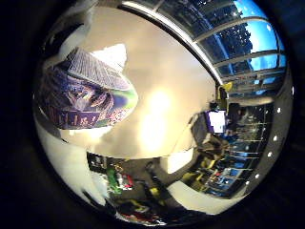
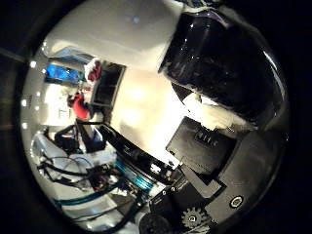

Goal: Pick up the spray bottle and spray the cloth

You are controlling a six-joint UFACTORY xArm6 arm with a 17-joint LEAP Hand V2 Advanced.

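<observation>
In the right little finger side palm view a cloth (image 1: 84,93) with a purple, grey and white print and a green edge is held in the hand, close to the palm. In the right thumb side palm view a dark, glossy, rounded thing (image 2: 213,54) fills much of the picture, very close to the palm. It may be the spray bottle, but I cannot make out its nozzle or trigger. Black and geared parts of my hand (image 2: 210,156) show beside it. I cannot tell whether the hand is closed round it.
The white table (image 2: 146,102) runs on past the dark thing to its far edge. Beyond it are desks with monitors (image 1: 216,121), red items (image 2: 86,105) and other clutter. Large windows (image 1: 238,43) line the far wall.
</observation>
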